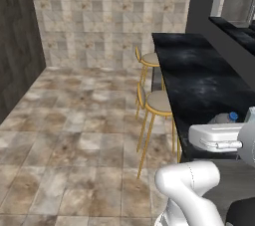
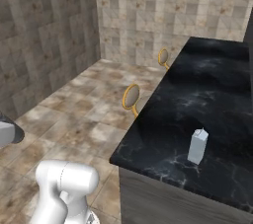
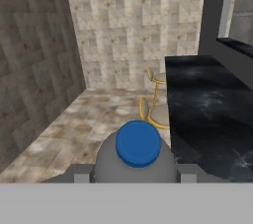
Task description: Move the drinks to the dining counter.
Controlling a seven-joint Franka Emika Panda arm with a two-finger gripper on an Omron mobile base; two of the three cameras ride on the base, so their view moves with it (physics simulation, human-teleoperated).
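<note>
The pincer [image 3: 134, 176], low in the hand view, grips the blue-capped bottle [image 3: 138, 144] for delivery beside the carton [image 2: 197, 146] already standing at lower right on the dining counter [image 2: 207, 90].

The counter [image 2: 197, 94] runs along the right side of the room, away toward the back wall [image 1: 109, 16]. The carton [image 2: 197, 146] stands upright on the counter, near its front end. Two stools [image 1: 158, 103] sit on the floor [image 1: 69, 135] just beside the counter's left edge, one behind the other. The bottle [image 3: 137, 155] sits between the gripper's [image 3: 133, 174] fingers, cap toward the camera, in front of the counter's near corner. In the left base view the bottle [image 1: 224, 118] only lines up with the counter's near end. A higher ledge [image 1: 234, 28] runs along the counter's right side.
</note>
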